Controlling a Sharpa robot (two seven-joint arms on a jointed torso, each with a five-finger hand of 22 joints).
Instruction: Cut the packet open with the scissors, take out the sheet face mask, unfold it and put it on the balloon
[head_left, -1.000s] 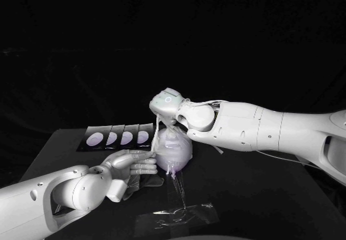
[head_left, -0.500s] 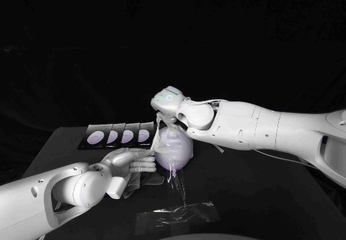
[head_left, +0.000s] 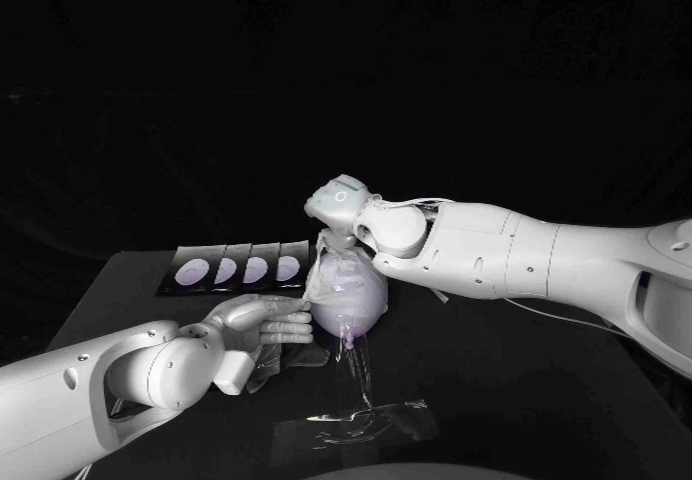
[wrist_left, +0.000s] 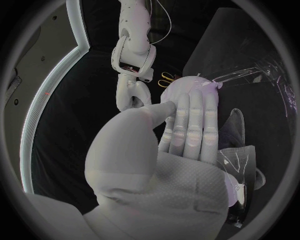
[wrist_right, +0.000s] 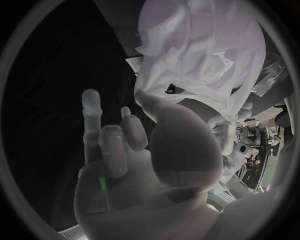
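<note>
Fitting stage: sheet face mask (head_left: 335, 282) draped on the balloon (head_left: 353, 308), not yet smoothed.
Nearest you, clear film (head_left: 353, 422) lies on the table (head_left: 505, 390). Beyond it, your left hand (head_left: 267, 325) pinches the mask's left edge against the balloon. The mask hangs wrinkled there, so cutting and extraction look done; settling it remains. Farther, the right hand (head_left: 339, 212) sits over the balloon's top, thumb touching the mask; whether it grips, I cannot tell.

Black table (head_left: 548, 400), row of packets (head_left: 238, 270), clear film (head_left: 353, 425)
</note>
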